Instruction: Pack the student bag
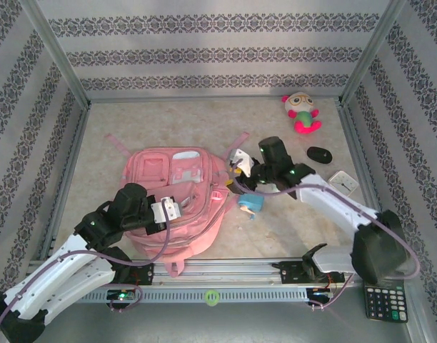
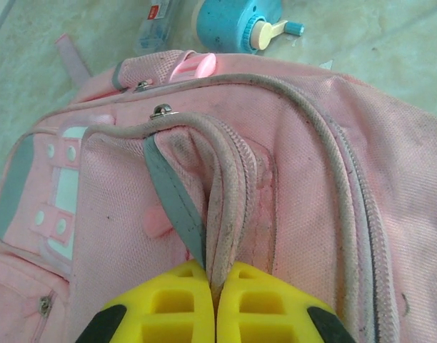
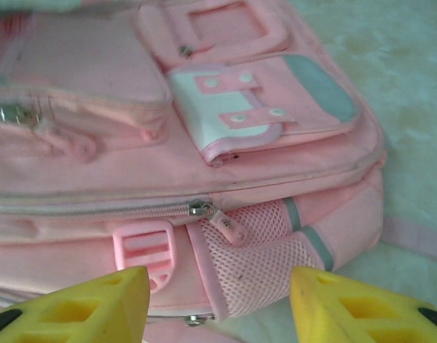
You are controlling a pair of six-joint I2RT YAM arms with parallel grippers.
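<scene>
Top view: student bag (image 1: 177, 191) lies flat on the table (image 1: 133, 121), left of centre, front pockets up, thin straps trailing off its far corners. Left gripper (image 1: 177, 209) sits on the bag's near part. Right gripper (image 1: 238, 166) is at the bag's right edge. Finger state is hard to read from up here.

Left wrist view settles it: left gripper (image 2: 213, 300) is clenched, its yellow fingers (image 2: 172, 307) meeting on a raised fold of the bag's pink fabric with grey trim (image 2: 177, 200) pinched in. A zip slider (image 2: 160, 110) sits at the top of that fold. Beyond the bag's far side lies a blue pencil sharpener, on the table, just beside the bag. The top view shows the same sharpener (image 1: 251, 206) off the bag's right edge.

Right wrist view: right gripper (image 3: 218, 286) is released, its yellow fingers (image 3: 83, 307) wide apart with nothing clamped. The bag's side is straight ahead, showing a mesh pocket (image 3: 254, 264), a zip pull (image 3: 222, 221) and a pink buckle (image 3: 143, 251). Of these, only the buckle is legible from above.

Also in the top view:
- plush toy (image 1: 302, 112) at far right
- black mouse (image 1: 319, 154) near it
- small white square item (image 1: 343, 181) right of the right arm
- calculator (image 1: 385, 302) at the near right corner
- green ring (image 1: 212, 296) on the near rail
</scene>
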